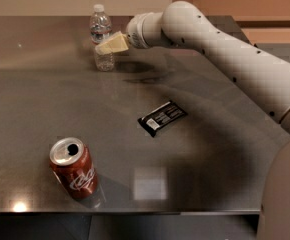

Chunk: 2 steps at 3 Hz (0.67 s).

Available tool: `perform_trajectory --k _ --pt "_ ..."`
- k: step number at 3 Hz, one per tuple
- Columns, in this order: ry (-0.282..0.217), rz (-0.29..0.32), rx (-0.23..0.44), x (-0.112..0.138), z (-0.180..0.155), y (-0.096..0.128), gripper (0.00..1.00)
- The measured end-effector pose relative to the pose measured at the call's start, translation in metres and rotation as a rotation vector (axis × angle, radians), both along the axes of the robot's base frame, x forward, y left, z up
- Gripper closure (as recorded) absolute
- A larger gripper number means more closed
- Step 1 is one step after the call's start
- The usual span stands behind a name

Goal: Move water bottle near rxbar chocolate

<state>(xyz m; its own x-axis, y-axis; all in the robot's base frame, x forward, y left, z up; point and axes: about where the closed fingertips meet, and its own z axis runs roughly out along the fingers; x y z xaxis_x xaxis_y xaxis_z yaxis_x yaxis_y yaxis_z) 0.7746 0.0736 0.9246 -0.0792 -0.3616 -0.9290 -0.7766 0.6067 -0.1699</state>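
Note:
The water bottle (100,28), clear with a white cap, stands upright at the far side of the dark table. My gripper (108,45), with cream-coloured tips, reaches in from the right and sits at the bottle's middle, covering part of its label. The rxbar chocolate (162,118), a flat black wrapper with white print, lies near the table's middle, well in front of and to the right of the bottle.
A red soda can (73,168) stands upright at the front left. The table's front edge (135,211) runs along the bottom. My white arm (225,49) stretches across the right side, above the table.

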Motion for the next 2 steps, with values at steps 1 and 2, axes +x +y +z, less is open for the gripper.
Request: perform_trajectory --k 1,2 --pt "0.026 0.027 0.034 0.003 -0.005 0.021 0.00" --pt "0.045 0.066 0.072 0.000 -0.004 0.036 0.04"
